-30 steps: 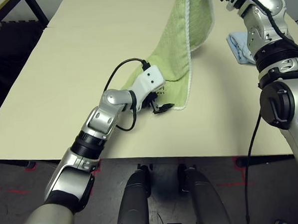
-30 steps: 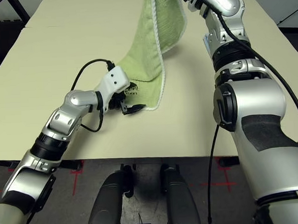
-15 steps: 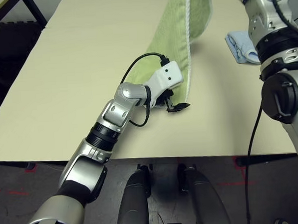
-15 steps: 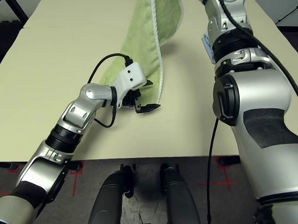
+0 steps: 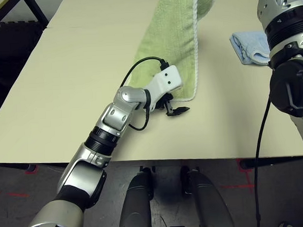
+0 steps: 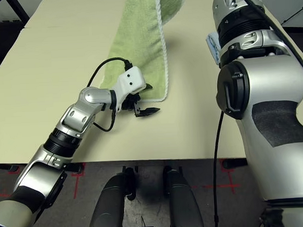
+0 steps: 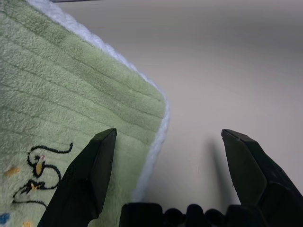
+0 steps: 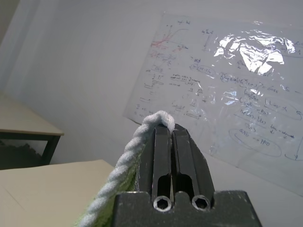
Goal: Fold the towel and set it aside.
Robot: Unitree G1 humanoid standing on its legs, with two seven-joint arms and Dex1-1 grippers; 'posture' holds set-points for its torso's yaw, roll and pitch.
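The light green towel (image 5: pixel 173 36) with white edging stretches in a long strip from the table's middle up out of the top of the head views. My right gripper (image 8: pixel 171 133) is shut on its white corded edge (image 8: pixel 125 168), held high in the air. The towel's near end lies flat on the table. My left gripper (image 6: pixel 147 99) stands open at the near right corner of the towel (image 7: pixel 158 101). One finger (image 7: pixel 92 172) is over the cloth beside the dark embroidery (image 7: pixel 38 172). The other finger (image 7: pixel 248 170) is over bare table.
A small light blue folded cloth (image 5: pixel 249 46) lies at the right side of the table, beside my right arm. The beige table (image 5: pixel 64 87) has bare room to the left of the towel. A black table frame (image 5: pixel 14 11) stands at the far left.
My right arm has risen and carried the towel's far end out of the top of the head views, pulling the strip straighter. My left gripper moved right to the near corner and stayed open.
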